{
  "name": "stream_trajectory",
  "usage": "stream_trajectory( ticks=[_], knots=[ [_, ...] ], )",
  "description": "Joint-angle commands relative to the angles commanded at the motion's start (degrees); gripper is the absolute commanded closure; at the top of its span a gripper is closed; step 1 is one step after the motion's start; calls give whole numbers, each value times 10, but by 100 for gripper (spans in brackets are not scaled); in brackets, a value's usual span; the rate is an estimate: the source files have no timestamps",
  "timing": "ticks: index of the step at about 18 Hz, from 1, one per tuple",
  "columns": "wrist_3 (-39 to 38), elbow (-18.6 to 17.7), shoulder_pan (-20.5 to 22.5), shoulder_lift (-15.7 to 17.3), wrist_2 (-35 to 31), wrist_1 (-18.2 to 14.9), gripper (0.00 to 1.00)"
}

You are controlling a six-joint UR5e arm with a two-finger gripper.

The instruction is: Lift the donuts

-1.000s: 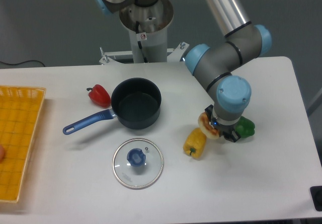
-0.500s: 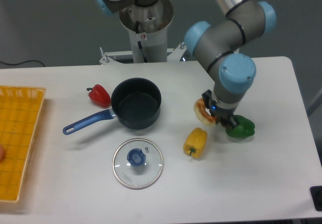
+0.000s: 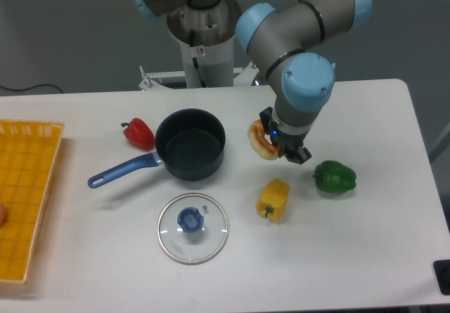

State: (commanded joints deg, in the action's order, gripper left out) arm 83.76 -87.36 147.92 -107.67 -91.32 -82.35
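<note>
One small ring-shaped toy donut [image 3: 260, 138], tan-orange with pale cream icing, is clamped in my two-finger gripper [image 3: 271, 142], tilted on edge at my left side, with part of it hidden behind my fingers. It looks clear of the white table [image 3: 365, 257], with bare surface showing below it, so I judge the pick as done in its main part: the donut is grasped and raised. What remains, as far as I can judge, is only to hold it securely; the task names no place to set it down.

Below me and just toward the camera lies a yellow toy bell pepper [image 3: 273, 199]. Off to my right, near but apart, sits a green toy bell pepper [image 3: 335, 176]. To my left stands a dark round saucepan with a blue handle [image 3: 190, 144], open and seemingly with nothing in it, and beyond it a small red toy pepper [image 3: 139, 133]. A round glass lid with a blue knob [image 3: 193, 227] lies flat in front of the saucepan. Far to my left, at the table's edge, is a yellow plastic mesh basket [image 3: 28, 200].

Behind the table, my grey metal arm base [image 3: 204, 32] stands against a plain grey-blue wall [image 3: 70, 32]. A black cable [image 3: 28, 88] trails at the far left.
</note>
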Motion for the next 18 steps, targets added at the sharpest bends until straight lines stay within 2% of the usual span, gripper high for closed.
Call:
stream_trajectory(
  ticks=[18],
  knots=[
    [0,1,0,-1,1,0,67]
  ],
)
